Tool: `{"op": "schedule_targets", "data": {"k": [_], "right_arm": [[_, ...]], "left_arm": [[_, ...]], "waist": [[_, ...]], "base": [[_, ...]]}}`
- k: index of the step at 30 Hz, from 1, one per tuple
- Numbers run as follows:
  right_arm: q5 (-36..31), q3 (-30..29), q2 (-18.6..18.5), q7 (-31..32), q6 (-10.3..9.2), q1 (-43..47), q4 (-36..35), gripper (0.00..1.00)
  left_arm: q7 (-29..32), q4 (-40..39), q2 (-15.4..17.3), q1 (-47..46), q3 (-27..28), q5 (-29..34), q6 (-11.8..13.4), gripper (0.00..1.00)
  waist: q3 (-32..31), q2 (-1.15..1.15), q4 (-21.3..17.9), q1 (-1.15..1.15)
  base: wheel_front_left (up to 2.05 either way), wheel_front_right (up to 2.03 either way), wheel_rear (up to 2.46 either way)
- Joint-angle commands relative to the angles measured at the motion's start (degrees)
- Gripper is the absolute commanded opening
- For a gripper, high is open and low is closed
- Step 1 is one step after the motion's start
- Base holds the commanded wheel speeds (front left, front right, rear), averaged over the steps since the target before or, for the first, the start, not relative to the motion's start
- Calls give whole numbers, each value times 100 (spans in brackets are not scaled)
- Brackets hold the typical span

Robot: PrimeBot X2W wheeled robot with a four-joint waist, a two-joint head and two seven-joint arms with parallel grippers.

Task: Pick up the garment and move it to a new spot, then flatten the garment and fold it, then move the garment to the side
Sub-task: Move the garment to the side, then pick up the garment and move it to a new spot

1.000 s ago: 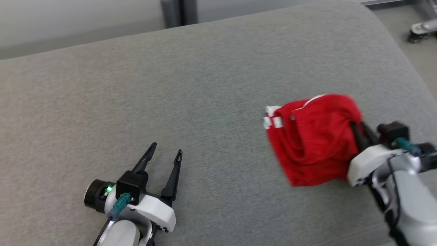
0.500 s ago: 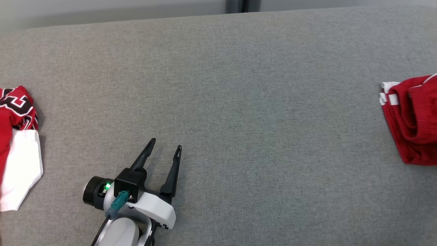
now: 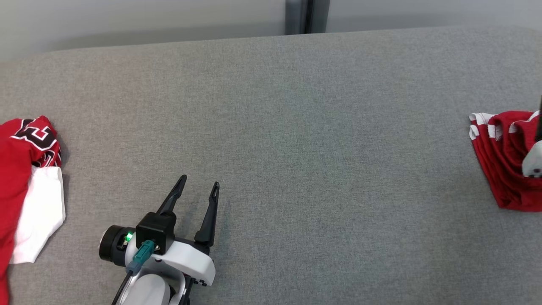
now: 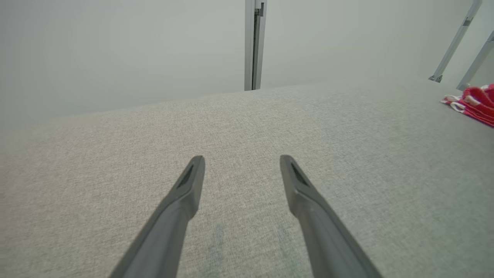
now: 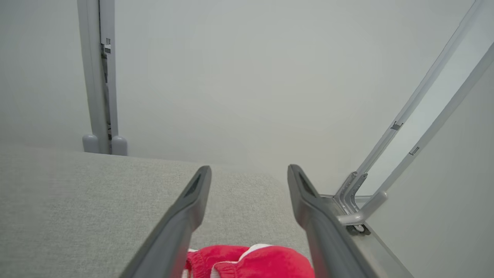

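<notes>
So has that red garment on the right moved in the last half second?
No. The camera shifted, but the red garment sits as far right of the dark post as before.

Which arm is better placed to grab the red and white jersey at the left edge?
Left. The left end effector is open and nearer the jersey, with bare grey surface between them. The right end effector is open above the folded red garment at the far right.
</notes>
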Motion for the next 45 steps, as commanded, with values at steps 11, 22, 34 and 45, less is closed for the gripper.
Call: {"op": "schedule_targets", "data": {"k": [11, 22, 34, 45], "right_arm": [[1055, 1149, 799, 1, -2, 1460, -1154, 100], [1615, 1554, 1020, 1, -2, 2376, -1214, 100], [2398, 2016, 1021, 1, -2, 2869, -1294, 100], [2406, 2137, 1023, 1, -2, 2991, -1357, 100]], "left_arm": [[-1, 70, 26, 274, 148, -126, 172, 100], [0, 160, 25, 662, 377, -137, 268, 100], [0, 270, 23, 1030, 785, -86, 364, 100], [-1, 256, 28, 982, 917, -102, 354, 100]], "waist": [[-508, 0, 276, 0], [-982, 0, 473, 0], [-1413, 0, 474, 0], [-1369, 0, 600, 0]], "base": [[0, 0, 0], [0, 0, 0], [0, 0, 0], [0, 0, 0]]}}
